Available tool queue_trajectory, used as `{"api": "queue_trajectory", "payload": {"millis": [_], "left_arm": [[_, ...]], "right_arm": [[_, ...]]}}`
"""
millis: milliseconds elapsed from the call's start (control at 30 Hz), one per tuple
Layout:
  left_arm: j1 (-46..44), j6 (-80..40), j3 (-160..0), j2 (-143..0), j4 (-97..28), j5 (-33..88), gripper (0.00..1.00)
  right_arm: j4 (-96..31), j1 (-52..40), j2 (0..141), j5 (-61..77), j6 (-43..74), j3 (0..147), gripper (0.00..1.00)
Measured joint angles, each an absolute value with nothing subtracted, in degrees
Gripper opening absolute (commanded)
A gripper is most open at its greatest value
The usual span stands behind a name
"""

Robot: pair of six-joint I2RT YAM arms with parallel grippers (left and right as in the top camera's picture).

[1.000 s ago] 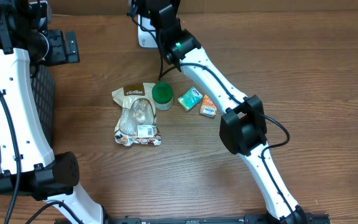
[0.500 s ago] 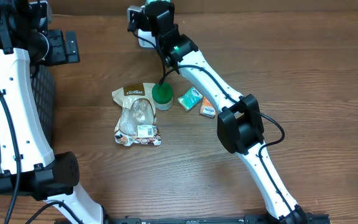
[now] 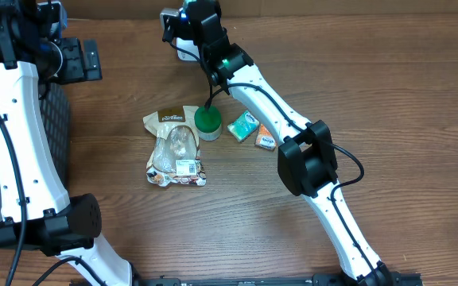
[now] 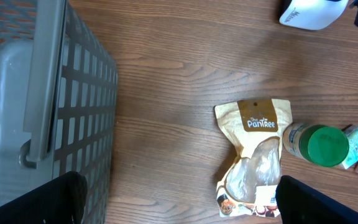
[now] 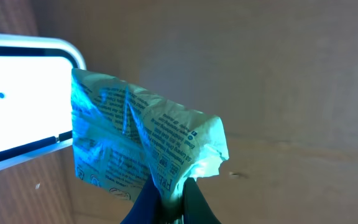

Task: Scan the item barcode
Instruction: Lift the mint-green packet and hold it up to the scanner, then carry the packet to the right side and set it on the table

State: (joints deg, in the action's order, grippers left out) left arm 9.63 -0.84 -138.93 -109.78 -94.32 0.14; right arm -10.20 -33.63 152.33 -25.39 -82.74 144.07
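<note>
The packet [image 5: 142,146], a small crinkled wrapper covered in fine print, is pinched by one edge in the right claw [image 5: 169,200], whose fingers are pressed together on it. It is held up off the surface at about 12 o'clock in the overhead view, just beside the scanner [image 5: 17,106]. In the wrist view the scanner's bright white face sits at 9 o'clock from the packet. Blue-green light washes over the wrapper, and I take that to be the scanner's beam falling on it.

Over the last second the right arm has lowered its claw a little and moved it slightly toward 6 o'clock. A teal glow still shows at the claw in the overhead view. That suggests the packet is in the reading zone, so the scan is under way or about to register. Whether the barcode itself faces the scanner cannot be told, since only text shows on the side toward the camera. A small twist of the wrist may be needed if no read comes.

Further out, near the centre of the surface [image 3: 388,95], lies a snack pouch [image 3: 175,147]. A green-lidded jar [image 3: 208,121] sits just beside its 2 o'clock corner, with a teal sachet [image 3: 243,125] and an orange sachet [image 3: 266,137] toward 3 o'clock. None has moved. The left claw [image 4: 179,202] hovers with its fingers wide apart, holding nothing, near the grey basket [image 4: 55,124] at 9 o'clock.
</note>
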Motion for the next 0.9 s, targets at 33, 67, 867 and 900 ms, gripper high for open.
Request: {"api": "queue_trajectory", "payload": {"millis": [33, 67, 867, 900], "left_arm": [[9.6, -0.9, -138.9, -109.8, -94.3, 0.2, 1.0], [9.6, -0.9, -138.9, -109.8, -94.3, 0.2, 1.0], [9.6, -0.8, -138.9, -109.8, -94.3, 0.1, 0.99], [9.6, -0.9, -138.9, -109.8, -94.3, 0.1, 0.99]], "right_arm": [[-9.4, -33.6, 152.3, -25.5, -82.8, 144.1, 0.04], [-8.6, -33.7, 152.3, -25.7, -82.8, 144.1, 0.04], [-38.9, -32.4, 135.0, -23.5, -45.2, 143.9, 0.04], [-42.2, -32.1, 132.0, -23.0, -40.8, 143.9, 0.04]]}}
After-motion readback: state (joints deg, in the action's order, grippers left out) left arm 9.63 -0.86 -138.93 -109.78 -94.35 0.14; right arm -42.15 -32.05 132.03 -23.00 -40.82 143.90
